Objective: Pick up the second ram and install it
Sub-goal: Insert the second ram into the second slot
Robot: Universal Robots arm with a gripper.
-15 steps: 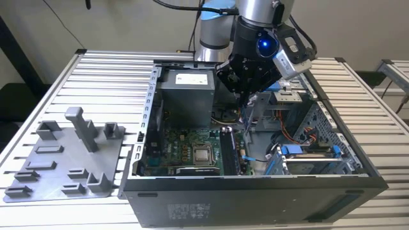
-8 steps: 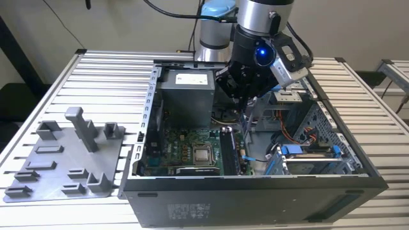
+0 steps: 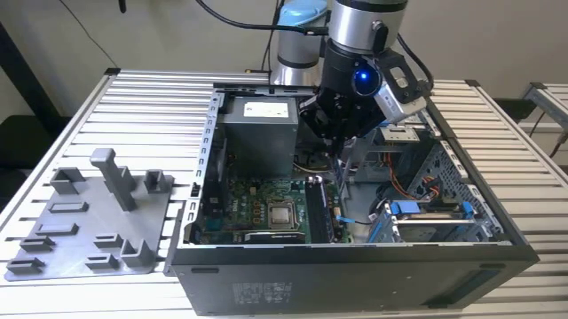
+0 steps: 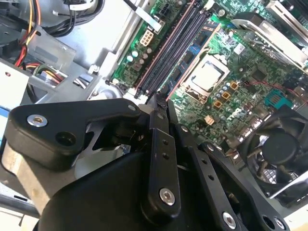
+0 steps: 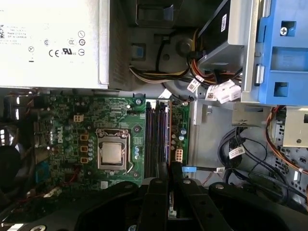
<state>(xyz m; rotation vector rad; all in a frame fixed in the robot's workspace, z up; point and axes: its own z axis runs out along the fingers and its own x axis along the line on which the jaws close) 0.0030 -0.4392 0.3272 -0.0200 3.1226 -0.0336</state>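
Fingers: the fingers (image 5: 162,182) are drawn together to a narrow gap, tips pointing down into the open case. They look clamped on a thin stick by its flat faces.
Second ram: as best I can judge, the second ram (image 5: 169,201) is the greenish sliver seen edge-on between them. Little of it shows.
Why held so: it is edge down and in line with the slots, I would guess so that it can go straight in.
Memory slots: the memory slots (image 5: 157,134) lie below the tips, beside the CPU socket (image 5: 111,153).
Motherboard: the motherboard (image 5: 62,120) lies flat on the case floor, with the power supply (image 5: 48,43) against its edge.
Computer case: the computer case (image 3: 355,272) lies on its side, open upward, on the slatted worktop (image 3: 142,100).
Holder plate: the holder plate (image 3: 80,226) sits on the exterior view's left, well apart from the fingers. Only grey posts and blocks stand on it.
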